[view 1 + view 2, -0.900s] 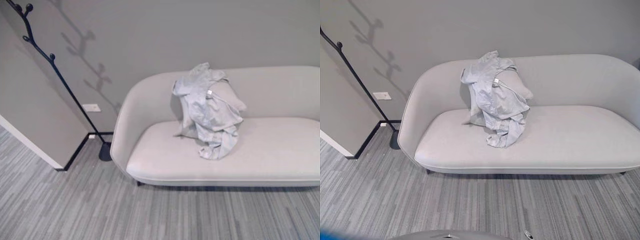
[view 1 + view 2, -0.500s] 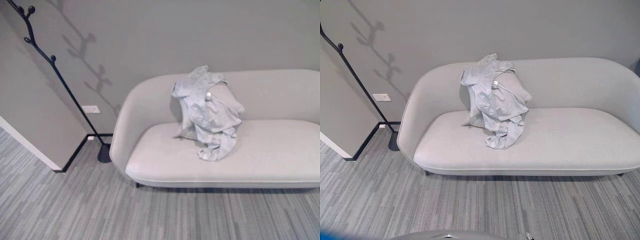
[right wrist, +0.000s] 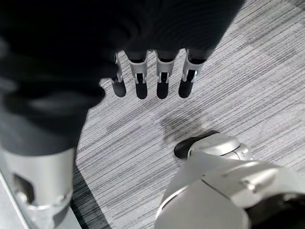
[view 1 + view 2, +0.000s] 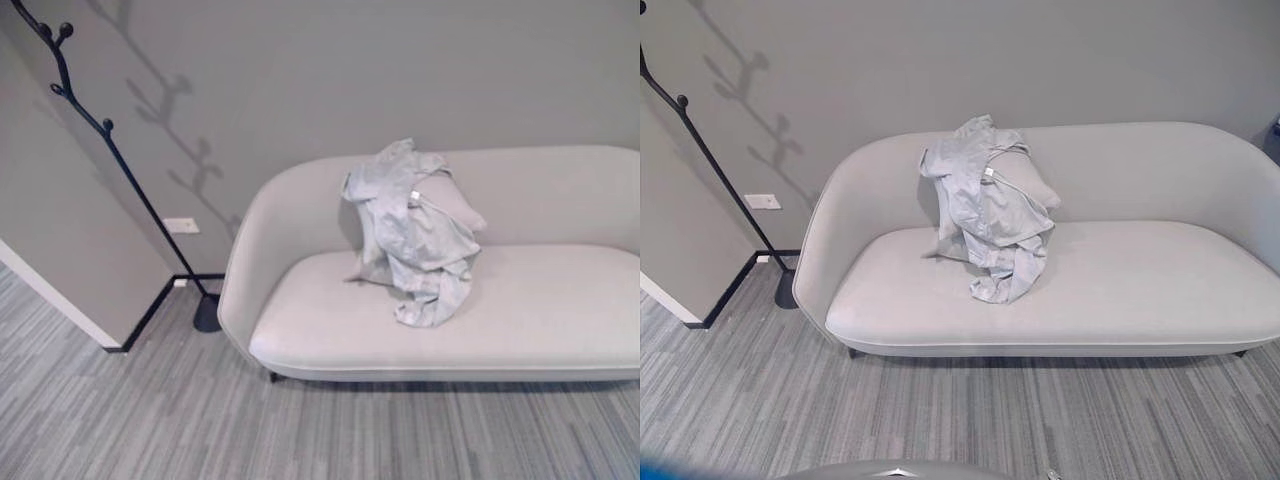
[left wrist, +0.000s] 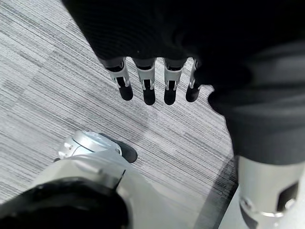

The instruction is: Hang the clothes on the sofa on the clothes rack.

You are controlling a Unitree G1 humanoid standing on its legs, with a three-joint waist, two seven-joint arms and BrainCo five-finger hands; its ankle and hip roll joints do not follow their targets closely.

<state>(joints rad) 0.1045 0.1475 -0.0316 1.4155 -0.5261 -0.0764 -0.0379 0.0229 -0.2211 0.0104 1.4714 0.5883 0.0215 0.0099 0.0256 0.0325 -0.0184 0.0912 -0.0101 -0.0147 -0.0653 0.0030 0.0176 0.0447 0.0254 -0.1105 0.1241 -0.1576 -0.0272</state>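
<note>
A crumpled pale grey garment lies heaped against a cushion on the light grey sofa, draped from the backrest down onto the seat. The black clothes rack, a slanting pole with knobbed branches, stands at the left by the wall corner, its round base on the floor beside the sofa's left end. My left hand hangs over the carpet with straight fingers and holds nothing. My right hand hangs the same way, fingers straight and empty.
Grey striped carpet lies between me and the sofa. A wall corner with a black skirting juts out at the left behind the rack. A white wall socket sits low on the wall.
The whole picture has slid a little downward in both eye views, so the camera has moved. The garment, sofa and rack have kept their places relative to each other.
</note>
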